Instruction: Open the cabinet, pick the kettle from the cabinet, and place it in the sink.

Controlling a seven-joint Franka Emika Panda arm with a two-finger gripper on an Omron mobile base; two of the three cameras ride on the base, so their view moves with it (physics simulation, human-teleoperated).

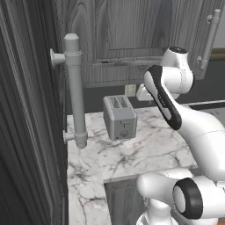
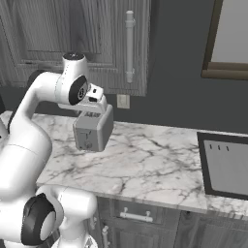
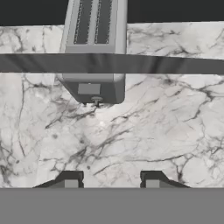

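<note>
On the left base view, one grey toaster [image 1: 119, 117] stands on the white marble table [image 1: 145, 151], near the back wall. One cabinet [image 1: 132, 39] hangs above it, door shut, with one bar handle [image 1: 210, 38] at its right edge. One tall dark panel [image 1: 26, 114] at the left carries another thick bar handle [image 1: 74, 90]. One wall outlet [image 1: 130, 90] sits behind the toaster. The arm's wrist hangs just under the cabinet.

From the right base view, the same cabinet [image 2: 72, 38] is closed, its one handle [image 2: 129, 46] upright. The hand hangs just above the toaster [image 2: 92, 130]. One sink [image 2: 227, 167] lies well to the right in the table [image 2: 145, 164]. One low drawer handle [image 2: 136, 215] shows below.

Along the hand view, two fingers [image 3: 70, 180] stand about half apart with nothing between them, over marble [image 3: 131, 140], one toaster [image 3: 94, 48] beyond. One dark band [image 3: 166, 64] crosses the view. Kettle: cannot tell where.
</note>
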